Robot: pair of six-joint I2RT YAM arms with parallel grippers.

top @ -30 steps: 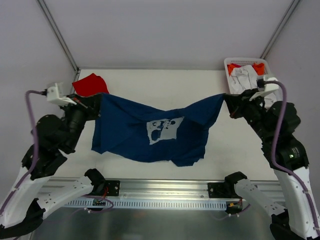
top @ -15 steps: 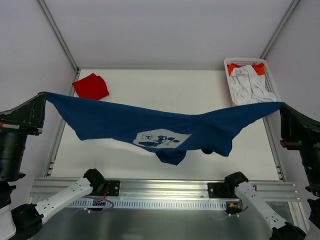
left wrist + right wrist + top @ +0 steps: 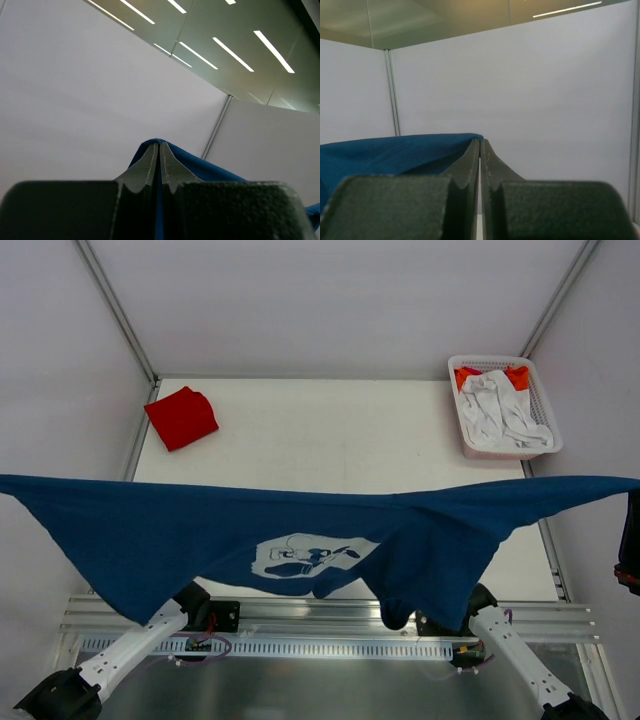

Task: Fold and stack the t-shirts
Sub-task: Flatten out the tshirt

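White tabletop [image 3: 330, 440] carries the red t-shirt [image 3: 181, 417], seemingly folded, well beyond the left gripper [image 3: 159, 147]. Between it and the right gripper [image 3: 479, 145] hangs the navy t-shirt [image 3: 200, 530], each clamped on an edge; folding and stacking it remain.

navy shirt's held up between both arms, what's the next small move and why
Probably lower both arms forward to lay the navy t-shirt flat on the table; it hangs mid-air, pinched by the left gripper and right gripper, unfolded.
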